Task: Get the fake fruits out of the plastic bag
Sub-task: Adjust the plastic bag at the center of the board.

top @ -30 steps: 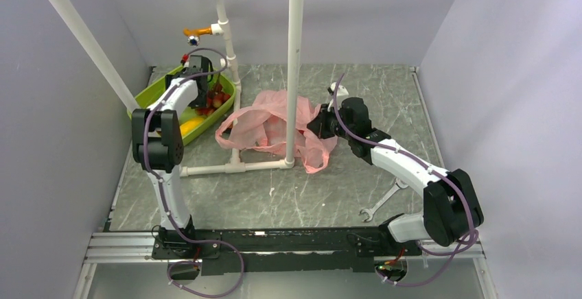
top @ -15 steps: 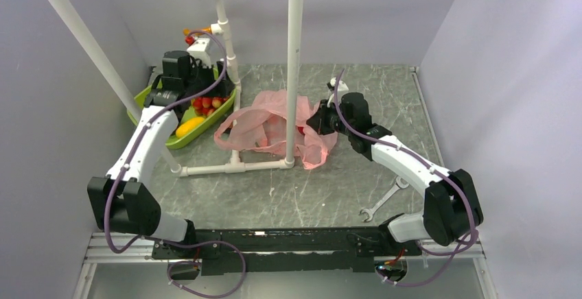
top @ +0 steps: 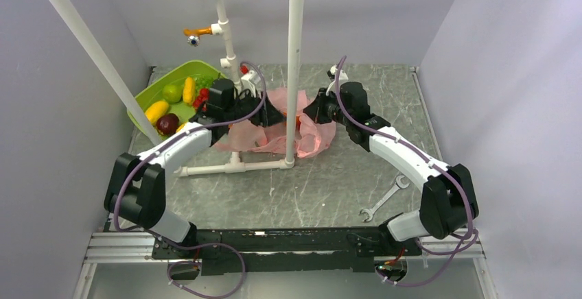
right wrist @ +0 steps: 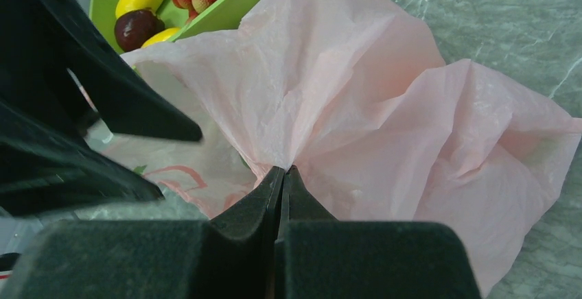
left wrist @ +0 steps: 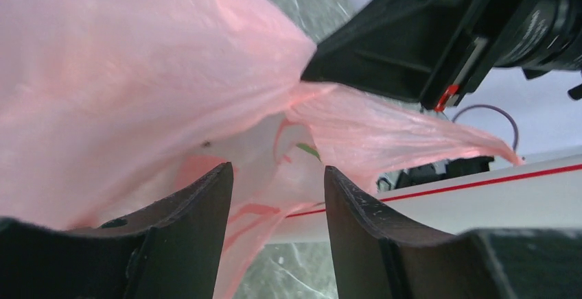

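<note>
Two claws at the pink bag

The right claw (right wrist: 283, 175) is squeezed shut on a fold of the pink bag (right wrist: 357, 93), which lies in the middle of the bench (top: 329, 182) by a white pipe (top: 295, 66). The left claw (left wrist: 278, 175) is partly open at the bag's mouth, holding nothing. The fruits (top: 157, 111) sit in a green bowl (top: 159, 83) at the far left, near the bag.

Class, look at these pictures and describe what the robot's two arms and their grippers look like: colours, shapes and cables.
The left arm and right arm have smooth white links joined by chunky black joints, with a thin purple cable looping along each. The left gripper and right gripper are matte black, each with two wedge-shaped fingers tapering to narrow tips.
</note>
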Motion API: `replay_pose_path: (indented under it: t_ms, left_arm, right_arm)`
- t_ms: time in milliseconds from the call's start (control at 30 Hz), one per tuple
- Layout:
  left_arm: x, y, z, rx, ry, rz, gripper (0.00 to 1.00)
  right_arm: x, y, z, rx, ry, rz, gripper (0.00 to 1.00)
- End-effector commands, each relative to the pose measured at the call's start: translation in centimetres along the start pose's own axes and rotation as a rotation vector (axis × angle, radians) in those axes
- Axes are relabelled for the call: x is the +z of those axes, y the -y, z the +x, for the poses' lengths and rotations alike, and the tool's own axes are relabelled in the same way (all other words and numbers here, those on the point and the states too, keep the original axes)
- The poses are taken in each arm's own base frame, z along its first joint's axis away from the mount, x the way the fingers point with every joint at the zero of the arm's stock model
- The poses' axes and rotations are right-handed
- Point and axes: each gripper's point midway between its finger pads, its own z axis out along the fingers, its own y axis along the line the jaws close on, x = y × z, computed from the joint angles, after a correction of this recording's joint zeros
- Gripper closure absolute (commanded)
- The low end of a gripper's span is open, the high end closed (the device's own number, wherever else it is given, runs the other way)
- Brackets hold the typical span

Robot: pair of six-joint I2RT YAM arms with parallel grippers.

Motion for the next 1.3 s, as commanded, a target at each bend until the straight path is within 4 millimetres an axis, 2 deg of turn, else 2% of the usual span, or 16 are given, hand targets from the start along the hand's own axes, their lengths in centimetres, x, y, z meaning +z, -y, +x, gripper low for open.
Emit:
replay_pose_path:
  t_ms: [0, 100, 200, 300, 400, 567, 667, 800, 1000, 1067, 1200, 1267]
  left_arm:
    - [1.3, 2.8, 0.2, -0.006, 0.056, 0.086, 0.43]
    - [1.2, 0.7, 1.7, 0.007, 0.077, -0.053, 0.42]
    - [1.5, -0.9, 2.4, 0.015, 0.084, -0.132, 0.42]
    - [1.6, -2.1, 3.0, 0.026, 0.072, -0.174, 0.44]
    - [1.9, -2.9, 3.7, 0.032, 0.069, -0.189, 0.49]
    - [3.2, -5.2, 5.4, -0.045, 0.07, -0.238, 0.54]
    - [3.6, -6.5, 6.1, -0.106, 0.104, -0.277, 0.53]
    - [4.4, -6.4, 5.5, -0.071, 0.19, -0.278, 0.46]
    - [7.4, -6.4, 5.7, -0.008, 0.156, -0.326, 0.27]
    - [8.4, -6.2, 5.8, -0.027, 0.169, -0.32, 0.02]
    - [10.5, -6.3, 5.5, -0.004, 0.172, -0.341, 0.01]
    - [11.9, -6.2, 4.6, 0.023, 0.171, -0.347, 0.01]
  right_arm:
    - [-0.1, -1.1, -2.5, 0.016, 0.065, -0.025, 1.0]
    - [-0.1, -1.2, -2.4, 0.018, 0.062, -0.035, 1.0]
    - [0.3, -1.3, -2.2, 0.012, 0.036, -0.046, 1.0]
    - [0.6, -1.7, -1.9, -0.004, 0.003, -0.069, 1.0]
    - [0.8, -1.9, -1.4, -0.016, -0.035, -0.084, 1.0]
    - [1.0, -2.7, -1.6, -0.002, -0.047, -0.129, 1.0]
    - [1.2, -3.2, -1.8, 0.038, -0.046, -0.152, 1.0]
    - [1.5, -2.9, -1.8, 0.045, -0.045, -0.139, 1.0]
    - [0.8, -2.1, -1.3, 0.062, -0.05, -0.125, 1.0]
    - [0.0, -2.2, -1.7, 0.072, -0.029, -0.115, 1.0]
    - [-1.0, -3.1, -2.9, 0.062, 0.025, -0.147, 1.0]
    - [-1.3, -3.5, -3.3, 0.064, 0.028, -0.157, 1.0]
